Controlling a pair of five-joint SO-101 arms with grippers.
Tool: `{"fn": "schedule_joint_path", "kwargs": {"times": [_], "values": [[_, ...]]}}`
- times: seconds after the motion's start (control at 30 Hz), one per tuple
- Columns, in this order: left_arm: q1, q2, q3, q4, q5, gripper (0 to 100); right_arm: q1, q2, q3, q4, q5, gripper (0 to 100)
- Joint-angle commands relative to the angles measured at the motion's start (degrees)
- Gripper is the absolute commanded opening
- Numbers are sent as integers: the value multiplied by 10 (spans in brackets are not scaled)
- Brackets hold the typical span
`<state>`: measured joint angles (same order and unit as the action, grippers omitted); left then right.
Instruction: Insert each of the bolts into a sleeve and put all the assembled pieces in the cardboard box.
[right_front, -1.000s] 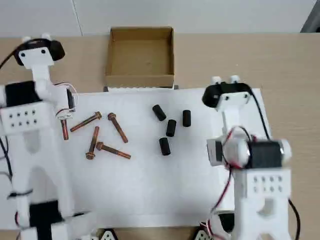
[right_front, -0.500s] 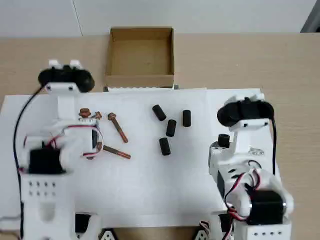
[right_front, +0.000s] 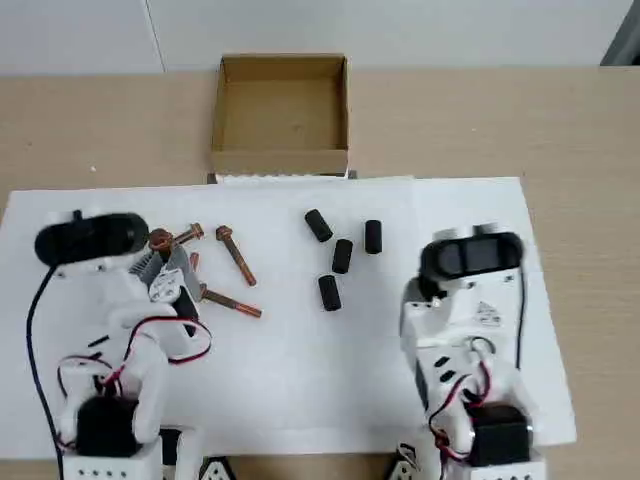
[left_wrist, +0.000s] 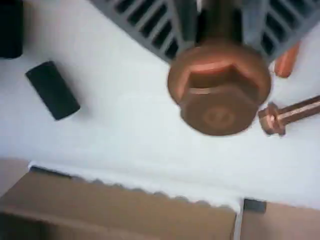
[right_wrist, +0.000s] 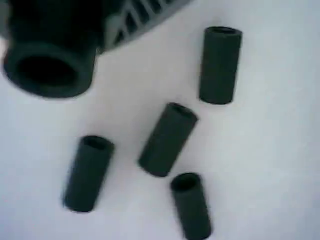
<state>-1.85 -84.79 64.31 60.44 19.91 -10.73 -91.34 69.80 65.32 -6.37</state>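
My left gripper (left_wrist: 216, 27) is shut on a copper bolt (left_wrist: 219, 90) whose hex head faces the wrist camera. In the high view this bolt (right_front: 160, 240) is held at the left of the white sheet, above other loose bolts (right_front: 236, 256). My right gripper (right_wrist: 60, 30) is shut on a black sleeve (right_wrist: 49, 67) with its open bore facing the camera. Several more sleeves (right_wrist: 167, 140) lie on the sheet beyond it, near the sheet's middle (right_front: 342, 255). The open cardboard box (right_front: 283, 160) stands behind the sheet.
The white sheet (right_front: 300, 380) covers the front of the wooden table. The right arm (right_front: 470, 255) stands right of the sleeves. Loose bolts (right_front: 228, 300) lie close to the left arm. The box wall (left_wrist: 100, 210) appears beyond the sheet's edge.
Both arms have swung back toward the table's front edge. The left one carries the bolt, now a little nearer the front.
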Motion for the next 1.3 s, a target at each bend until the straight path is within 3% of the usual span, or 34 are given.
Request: {"fn": "schedule_joint_path", "kwargs": {"times": [0.0,0.2,0.43,0.83,1.07,1.27], "values": [[24,-62,30,-43,6,5,-62,-43,45,-49,-3,3],[113,-166,103,-96,8,5,-167,-104,127,-114,-2,3],[166,-191,120,-101,103,5,-259,-126,149,-121,36,3],[169,-191,120,-137,163,5,-327,-126,152,-166,85,3],[244,-191,121,-146,163,5,-334,-126,152,-168,130,3],[255,-191,121,-145,163,5,-335,-126,150,-169,135,3]]}}
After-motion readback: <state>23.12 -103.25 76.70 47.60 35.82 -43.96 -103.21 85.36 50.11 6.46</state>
